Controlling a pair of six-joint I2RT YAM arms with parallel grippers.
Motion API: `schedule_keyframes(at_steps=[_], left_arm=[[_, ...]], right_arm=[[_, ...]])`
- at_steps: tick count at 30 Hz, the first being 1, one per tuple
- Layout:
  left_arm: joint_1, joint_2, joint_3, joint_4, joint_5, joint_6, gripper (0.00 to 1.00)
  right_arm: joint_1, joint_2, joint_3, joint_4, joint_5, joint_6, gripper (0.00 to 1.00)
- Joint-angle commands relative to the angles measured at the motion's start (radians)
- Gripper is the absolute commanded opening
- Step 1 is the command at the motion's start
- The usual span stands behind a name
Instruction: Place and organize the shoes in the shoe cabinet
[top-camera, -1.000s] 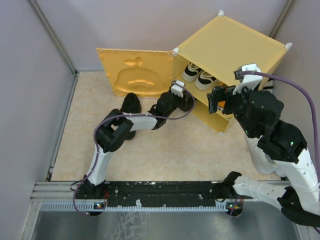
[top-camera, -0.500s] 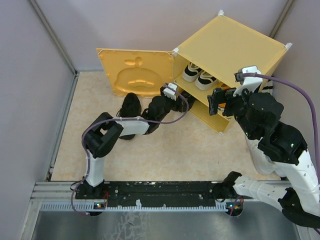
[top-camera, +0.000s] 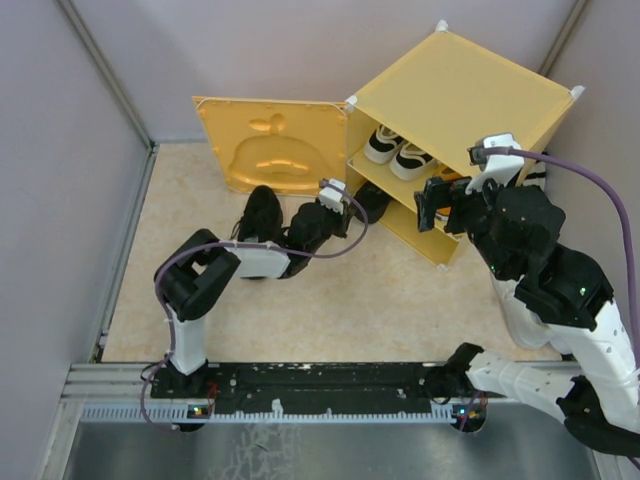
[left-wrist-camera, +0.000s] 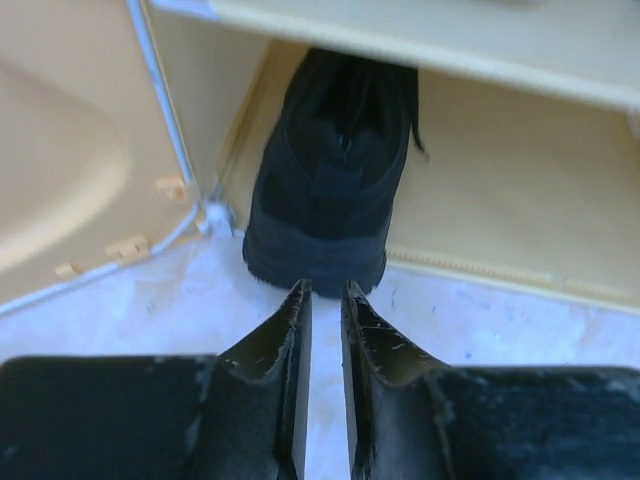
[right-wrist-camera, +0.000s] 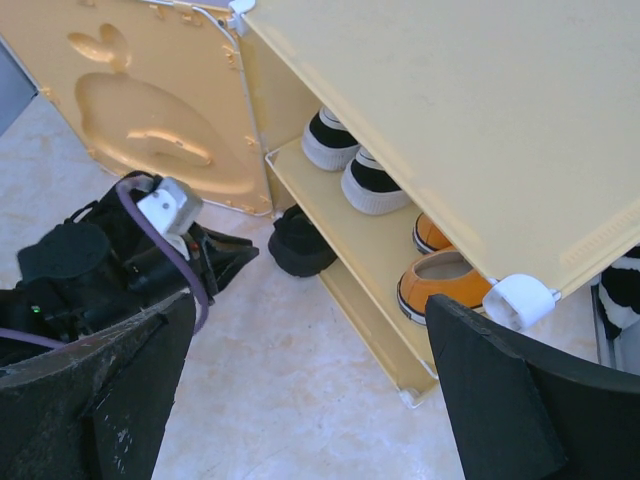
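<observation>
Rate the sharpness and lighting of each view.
Top external: evenly lit, sharp, but the black shoe on the floor is a featureless dark mass. Left wrist: the other black shoe, half inside the shoe cabinet, is soft and underexposed. Right wrist: crisp mid-frame; its own fingers are dark blurs, and the orange shoes sit in shelf shadow.

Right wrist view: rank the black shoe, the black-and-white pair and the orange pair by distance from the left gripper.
1. black shoe, under the shelf, just ahead of the left gripper.
2. black-and-white pair, shelf's left.
3. orange pair, shelf's right.
</observation>
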Motion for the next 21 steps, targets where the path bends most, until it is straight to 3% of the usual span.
schedule_keyframes(at_steps=[1,5,11,21], left_arm=[[0.000,0.089,0.066,-0.076,0.027,-0.037,0.21],[0.000,0.154,0.145,-0.164,0.042,-0.032,0.14],[0.002,0.227,0.239,-0.195,0.062,-0.029,0.12],[0.012,0.374,0.396,-0.068,0.014,-0.034,0.12]], right_arm=[[-0.004,-0.003,0.018,0.022,0.014,-0.004,0.98],[-0.004,-0.006,0.027,0.011,0.028,-0.004,0.98],[-0.004,-0.003,0.025,0.011,0.031,-0.006,0.98],[-0.003,0.006,0.032,0.009,0.023,-0.004,0.98]])
